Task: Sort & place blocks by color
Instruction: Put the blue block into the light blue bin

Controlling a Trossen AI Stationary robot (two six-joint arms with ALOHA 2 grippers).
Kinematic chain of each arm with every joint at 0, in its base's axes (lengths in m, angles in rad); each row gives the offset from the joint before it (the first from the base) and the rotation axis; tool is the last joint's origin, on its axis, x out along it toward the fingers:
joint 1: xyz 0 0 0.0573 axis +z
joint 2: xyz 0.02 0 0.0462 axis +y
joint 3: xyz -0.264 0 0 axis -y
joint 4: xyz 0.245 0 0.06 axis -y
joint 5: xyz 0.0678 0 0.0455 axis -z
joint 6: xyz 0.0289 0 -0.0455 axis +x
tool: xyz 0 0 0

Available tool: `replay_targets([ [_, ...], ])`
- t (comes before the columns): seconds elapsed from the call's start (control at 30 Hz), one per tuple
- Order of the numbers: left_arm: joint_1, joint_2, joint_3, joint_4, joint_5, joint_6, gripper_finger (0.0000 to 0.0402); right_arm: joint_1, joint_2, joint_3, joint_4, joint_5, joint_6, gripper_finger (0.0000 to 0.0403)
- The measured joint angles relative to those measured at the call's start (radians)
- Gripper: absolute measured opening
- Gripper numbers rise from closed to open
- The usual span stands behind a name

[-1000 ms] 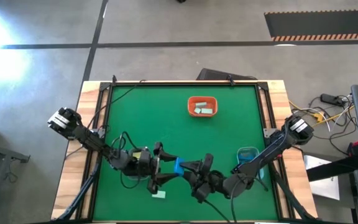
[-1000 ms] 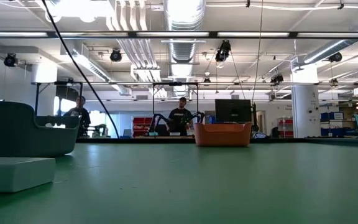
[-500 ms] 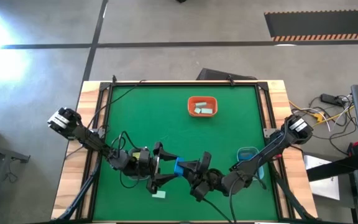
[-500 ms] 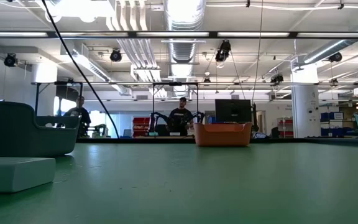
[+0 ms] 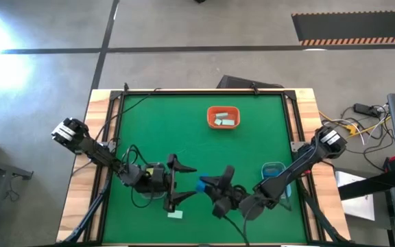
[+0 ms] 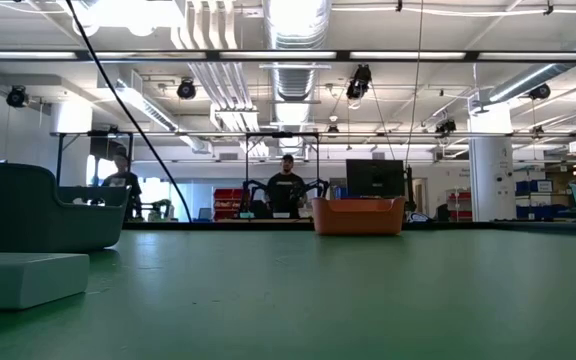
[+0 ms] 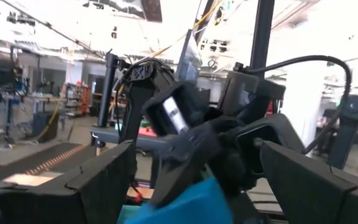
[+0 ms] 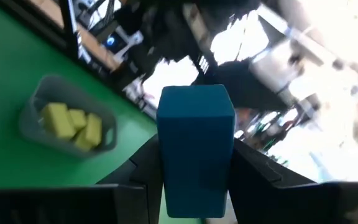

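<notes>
A blue block (image 5: 201, 184) hangs above the table's near middle, with my right gripper (image 5: 210, 184) shut on it. My left gripper (image 5: 190, 182) faces it from the left, open wide. Its two fingers (image 7: 98, 186) stand on either side of the blue block (image 7: 185, 205) without touching it. A mint block (image 5: 175, 215) lies flat on the mat just below the grippers, also seen in the low view as the mint block (image 6: 23, 276). Yellow blocks (image 8: 73, 124) lie in a grey bin (image 8: 39, 134). My right gripper pinches the blue block between its two fingers, one on each of two opposite faces (image 8: 166, 174). The fingers come level from the table's right side. The block's free end (image 8: 194, 99) sticks out past the fingertips toward my left gripper, lifted clear of the table.
An orange tray (image 5: 223, 117) with mint blocks stands at the far middle. A bluish bin (image 5: 273, 170) sits under my right arm at the right. The grey bin (image 6: 38, 205) lies below my left arm, mostly hidden in the high view. People stand far off in the room.
My left gripper's fingers have spread wider and let go of the blue block, which stays in the air in my right gripper. Both hands have kept nearly in place, each rolling a little at the wrist.
</notes>
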Motion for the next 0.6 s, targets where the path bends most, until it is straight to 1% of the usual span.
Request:
replay_targets([
  [0.17,0.000,-0.002,0.000,0.000,0.000,0.064,0.0329,0.000,-0.040,0.000,-0.302,0.005,0.384,0.0121],
  [0.23,0.001,-0.002,0.000,0.000,0.000,0.075,0.0329,-0.002,-0.068,0.000,-0.462,0.000,0.577,0.0121],
  [0.3,0.001,-0.002,0.000,0.000,-0.002,0.089,0.0329,-0.014,-0.103,0.001,-0.645,-0.034,0.801,0.0121],
  [0.37,0.001,-0.002,0.000,0.000,-0.003,0.091,0.0329,-0.038,-0.145,0.001,-0.833,-0.120,1.044,0.0121],
  [0.4,0.001,-0.002,0.000,0.000,-0.004,0.091,0.0329,-0.055,-0.165,0.001,-0.925,-0.182,1.170,0.0121],
  [0.5,0.002,-0.003,0.000,0.000,-0.004,0.092,0.0329,-0.114,-0.216,0.001,-1.200,-0.422,1.549,0.0121],
  [0.53,0.002,-0.003,0.000,0.000,-0.005,0.092,0.0329,-0.133,-0.230,-0.003,-1.288,-0.517,1.651,0.0121],
  [0.6,0.002,-0.003,-0.001,0.000,-0.024,0.093,0.0329,-0.155,-0.248,-0.020,-1.458,-0.670,1.800,0.0121],
])
